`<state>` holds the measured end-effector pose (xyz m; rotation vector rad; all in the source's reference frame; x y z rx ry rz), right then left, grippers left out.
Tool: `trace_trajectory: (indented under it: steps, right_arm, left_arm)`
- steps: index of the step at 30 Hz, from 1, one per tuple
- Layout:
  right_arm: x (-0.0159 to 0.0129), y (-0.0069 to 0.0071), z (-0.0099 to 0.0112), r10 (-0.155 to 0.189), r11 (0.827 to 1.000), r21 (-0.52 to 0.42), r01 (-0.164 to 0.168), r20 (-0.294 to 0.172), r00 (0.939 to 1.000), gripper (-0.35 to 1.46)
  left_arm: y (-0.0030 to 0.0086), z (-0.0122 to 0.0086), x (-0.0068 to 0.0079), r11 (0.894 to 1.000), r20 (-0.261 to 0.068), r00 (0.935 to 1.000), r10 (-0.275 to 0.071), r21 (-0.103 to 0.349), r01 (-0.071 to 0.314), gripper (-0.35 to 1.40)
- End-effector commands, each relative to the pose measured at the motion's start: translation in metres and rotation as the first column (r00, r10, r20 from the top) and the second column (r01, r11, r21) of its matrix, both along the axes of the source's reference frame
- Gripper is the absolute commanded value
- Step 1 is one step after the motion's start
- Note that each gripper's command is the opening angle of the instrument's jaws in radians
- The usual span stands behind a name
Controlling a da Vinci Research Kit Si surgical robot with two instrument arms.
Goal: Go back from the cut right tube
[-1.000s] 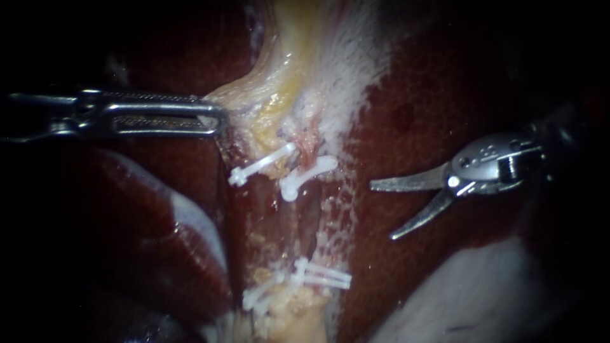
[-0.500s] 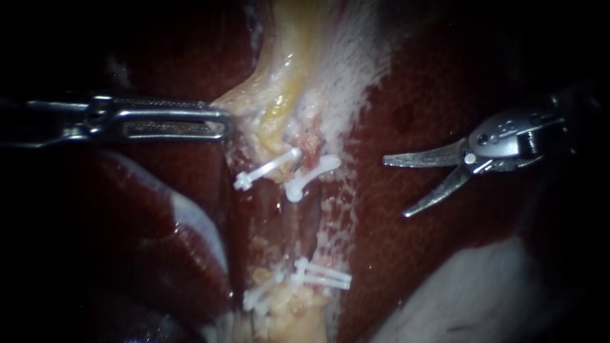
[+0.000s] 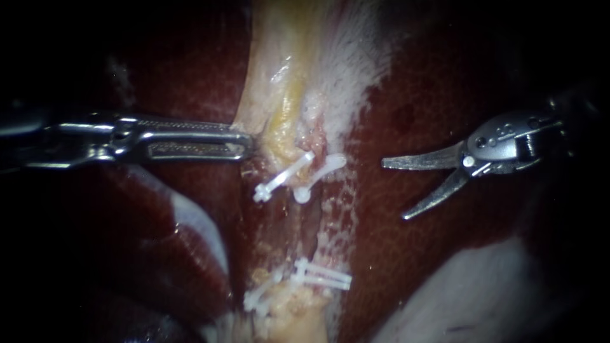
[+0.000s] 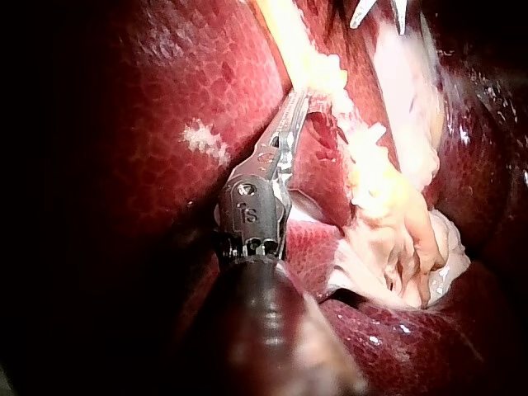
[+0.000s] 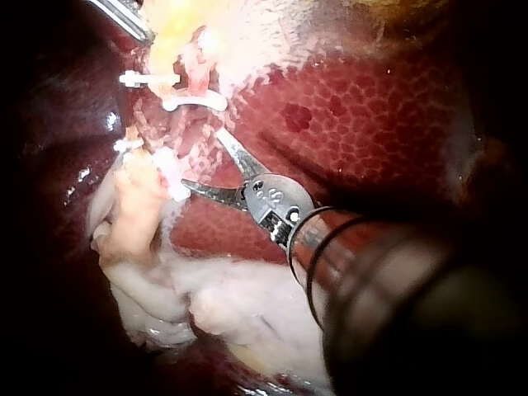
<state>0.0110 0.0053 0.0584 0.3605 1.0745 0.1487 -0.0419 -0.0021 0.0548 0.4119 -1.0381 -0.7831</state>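
- Down at the near end, a bunch of white clips (image 3: 305, 279) sits across the near stumps of the tubes.
- Bit farther in, the right tube (image 3: 316, 140) looks parted. Its far stump carries one more clip (image 3: 321, 170), with raw tissue between that and the near bunch.
- Off to the right, the right instrument (image 3: 394, 190) hangs over bare liver (image 3: 413, 101), blades spread apart, gripping nothing, well apart from the tube.
- Left instrument (image 3: 244, 141) reaches in from the left, jaws clamped on the edge of the yellowish tissue strip (image 3: 286, 95), which runs off to the far side.
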Motion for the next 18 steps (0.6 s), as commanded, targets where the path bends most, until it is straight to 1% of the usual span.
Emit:
trace_trajectory:
  steps: [1, 18]
  right_arm:
    - [0.0000, 0.0000, 0.0000, 0.000, 1.000, 0.000, 0.000, 0.000, 1.0000, 1.43]
    - [0.0000, 0.0000, 0.0000, 0.000, 1.000, 0.000, 0.000, 0.000, 1.0000, 1.43]
  left_arm:
    - [0.0000, 0.0000, 0.0000, 1.000, -0.002, 1.0000, 0.002, 0.000, -0.002, -0.20]
    - [-0.0001, 0.0002, -0.0001, 1.000, -0.002, 1.0000, 0.003, 0.000, -0.003, -0.20]
